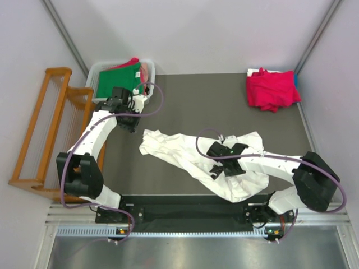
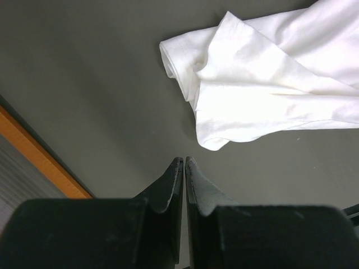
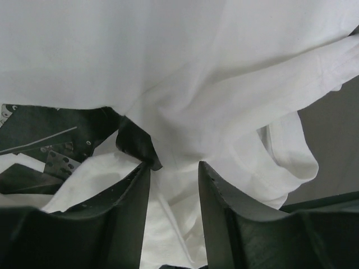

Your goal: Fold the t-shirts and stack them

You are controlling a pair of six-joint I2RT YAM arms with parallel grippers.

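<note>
**White t-shirt spread mid-table, right claw astride a fold**

We found the white t-shirt (image 1: 185, 150) lying rumpled and unfolded across the middle of the dark table (image 1: 213, 101), running from left of centre to the near right. One sleeve end pointed toward the left arm. The right gripper (image 3: 174, 168) sat low over the shirt's near right part. Its jaws stood apart, with a bunched fold of the white cloth lying between them. In the right wrist view the cloth filled almost everything above the fingers (image 3: 134, 196).

The left gripper (image 2: 184, 161) hung over bare table just beside the sleeve, without touching it. Its jaws were drawn together with only a hairline slit between them, and they held nothing.

At the far right corner we saw the red t-shirts (image 1: 272, 89) lying in a loose heap, well apart from the white one. At the far left stood the white basket (image 1: 148, 68), with the green t-shirt (image 1: 119, 78) inside it and some red cloth behind that. The orange wooden rack (image 1: 42, 123) stood beside the table's left edge, near the basket.
</note>
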